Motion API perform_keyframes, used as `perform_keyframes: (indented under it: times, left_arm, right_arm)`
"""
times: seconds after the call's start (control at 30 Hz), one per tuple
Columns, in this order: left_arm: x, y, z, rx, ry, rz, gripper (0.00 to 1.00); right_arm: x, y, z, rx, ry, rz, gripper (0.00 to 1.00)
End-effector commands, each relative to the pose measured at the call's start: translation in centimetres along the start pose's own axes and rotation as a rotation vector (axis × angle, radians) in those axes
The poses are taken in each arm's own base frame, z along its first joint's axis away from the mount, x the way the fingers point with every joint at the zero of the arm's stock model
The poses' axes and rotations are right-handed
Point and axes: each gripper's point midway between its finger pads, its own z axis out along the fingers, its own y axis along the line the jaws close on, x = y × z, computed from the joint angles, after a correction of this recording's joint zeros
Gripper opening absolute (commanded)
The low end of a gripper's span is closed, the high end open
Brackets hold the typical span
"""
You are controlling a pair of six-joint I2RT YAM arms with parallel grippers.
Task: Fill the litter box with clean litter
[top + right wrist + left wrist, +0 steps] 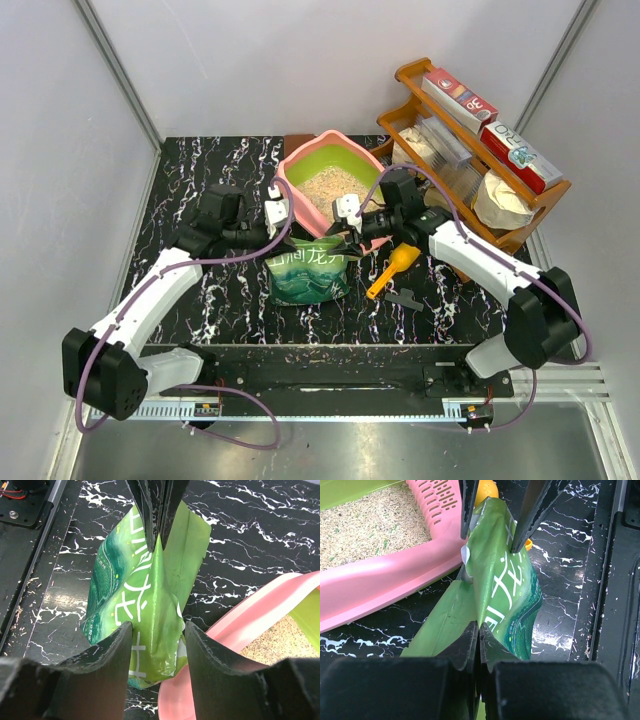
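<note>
The left fingers are pinched tight on a fold of the green bag and hold its top edge up. The right fingers stand wide, one on each side of that same edge a little farther along. Neither looks pressed on the film, so they hold nothing. The two pairs face each other along the edge, and the bag's body runs down from them toward the arm bases. I cannot tell whether its lower end rests on the bench, or how far its mouth is open.

The litter box lies just past both pairs of fingers, on the far side of the bag, with its near pink wall just beside the bag's top corner. Its long axis runs away from the arms, roughly crosswise to the held edge. The clean litter covers the floor in a shallow layer with bare green wall above it, so the box looks partly filled.

Both pairs of fingers are about equally near the box, which sits between them and slightly beyond. The next move probably turns on the bag's top lying just short of that near wall. The right fingers would need to close on the edge, then both arms lift and tip the bag away from the bases and over the wall. If they tip too early, granules would land on the bench on the near side. An orange scoop lies outward of the right fingers, apart from them
</note>
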Motion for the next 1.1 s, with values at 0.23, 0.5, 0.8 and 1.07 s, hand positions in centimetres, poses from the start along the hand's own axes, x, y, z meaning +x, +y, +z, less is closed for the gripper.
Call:
perform_keyframes:
  times: [0.23, 0.5, 0.8, 1.07]
  left_arm:
    - [-1.8, 0.5, -0.2, 0.004, -0.078, 0.006, 0.00]
    - [-1.8, 0.5, -0.7, 0.002, -0.088, -0.011, 0.00]
    - [0.7, -0.5, -2.0, 0.022, 0.025, 0.065, 0.40]
    - [3.6, 0.7, -3.3, -0.002, 0.095, 0.057, 0.27]
  right_arm:
    - [1.6, 0.6, 0.6, -0.012, 0.031, 0.051, 0.43]
    - [3.3, 1.0, 0.6, -0.001, 0.075, 0.072, 0.38]
    - [2.5, 0.6, 0.3, 0.026, 0.087, 0.181, 0.10]
    - [2.2, 1.0, 0.2, 0.009, 0.082, 0.292, 0.00]
